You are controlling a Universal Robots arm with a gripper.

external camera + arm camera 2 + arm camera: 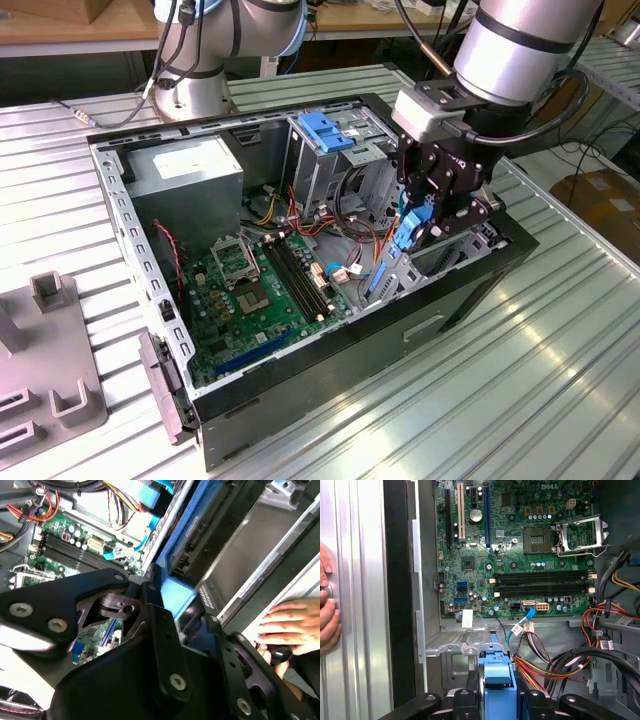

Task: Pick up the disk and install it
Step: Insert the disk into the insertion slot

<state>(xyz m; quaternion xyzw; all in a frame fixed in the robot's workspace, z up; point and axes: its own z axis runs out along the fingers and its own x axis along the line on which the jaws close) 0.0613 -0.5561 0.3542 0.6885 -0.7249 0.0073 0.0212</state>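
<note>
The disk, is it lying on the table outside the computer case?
No, in the exterior view the disk is clamped in the gripper over the open computer case.

In the exterior view: one open computer case [330, 370] mid-frame, with one motherboard [250, 290], one power supply box [190, 180] and one disk [403, 232]. Two robot arms, upper left [195, 70] and upper right [525, 50]. One gripper [420, 228]. One hand [292, 625] in the second wrist view.
</note>
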